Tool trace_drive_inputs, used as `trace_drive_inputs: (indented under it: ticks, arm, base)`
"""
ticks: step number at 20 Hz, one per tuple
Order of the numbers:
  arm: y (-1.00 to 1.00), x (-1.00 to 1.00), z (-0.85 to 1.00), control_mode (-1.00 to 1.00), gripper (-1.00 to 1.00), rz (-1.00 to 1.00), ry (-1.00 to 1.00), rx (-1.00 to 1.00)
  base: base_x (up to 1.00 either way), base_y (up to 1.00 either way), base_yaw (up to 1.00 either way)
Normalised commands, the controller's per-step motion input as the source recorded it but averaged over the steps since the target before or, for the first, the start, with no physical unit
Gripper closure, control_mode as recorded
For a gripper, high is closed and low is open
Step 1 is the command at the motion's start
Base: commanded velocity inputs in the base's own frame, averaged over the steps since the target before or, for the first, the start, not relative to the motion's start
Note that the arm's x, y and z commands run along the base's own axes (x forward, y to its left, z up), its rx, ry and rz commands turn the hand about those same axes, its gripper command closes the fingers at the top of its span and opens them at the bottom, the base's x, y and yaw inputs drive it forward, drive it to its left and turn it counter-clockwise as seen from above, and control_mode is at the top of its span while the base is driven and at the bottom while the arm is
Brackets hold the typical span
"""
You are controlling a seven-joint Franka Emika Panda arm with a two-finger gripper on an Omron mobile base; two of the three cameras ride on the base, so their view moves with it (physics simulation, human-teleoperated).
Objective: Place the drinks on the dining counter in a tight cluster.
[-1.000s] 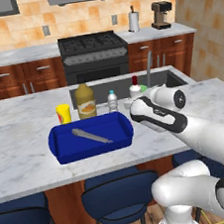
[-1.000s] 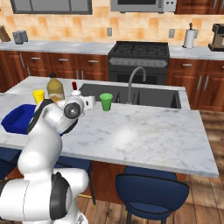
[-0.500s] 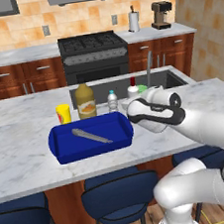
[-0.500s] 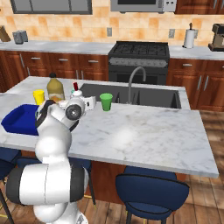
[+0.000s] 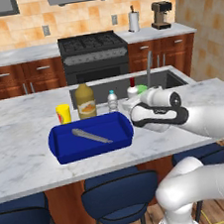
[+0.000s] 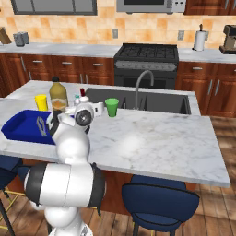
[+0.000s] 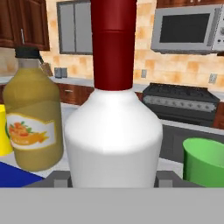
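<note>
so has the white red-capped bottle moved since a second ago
Yes. In the left base view the white bottle, held in the tool, has shifted slightly left, away from the faucet and toward the water bottle.

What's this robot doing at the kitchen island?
The white arm has its gripper closed around the white bottle with a red cap, on the island counter near the sink. The juice jug and the small water bottle stand close by on the counter, behind a blue tray. A yellow cup sits left of the jug and a green cup right of the white bottle. It appears to be gathering the drinks together.
</note>
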Motion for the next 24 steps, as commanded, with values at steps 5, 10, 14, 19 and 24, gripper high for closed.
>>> trace_drive_inputs:
  ticks: [5, 10, 14, 19, 24]
  arm:
    - [-0.01, 0.27, 0.0, -1.0, 1.0, 0.07, 0.02, 0.0]
    - [0.05, 0.27, -0.01, -1.0, 1.0, 0.06, 0.0, 0.0]
    - [0.01, 0.14, -0.12, -1.0, 1.0, 0.07, 0.0, 0.0]
    - [0.0, 0.12, -0.2, -1.0, 1.0, 0.07, 0.0, 0.0]
    - [0.0, 0.18, -0.12, -1.0, 1.0, 0.06, 0.0, 0.0]
  base:
    - [0.0, 0.0, 0.0]
    - [0.0, 0.0, 0.0]
    - [0.0, 0.0, 0.0]
    - [0.0, 0.0, 0.0]
    - [0.0, 0.0, 0.0]
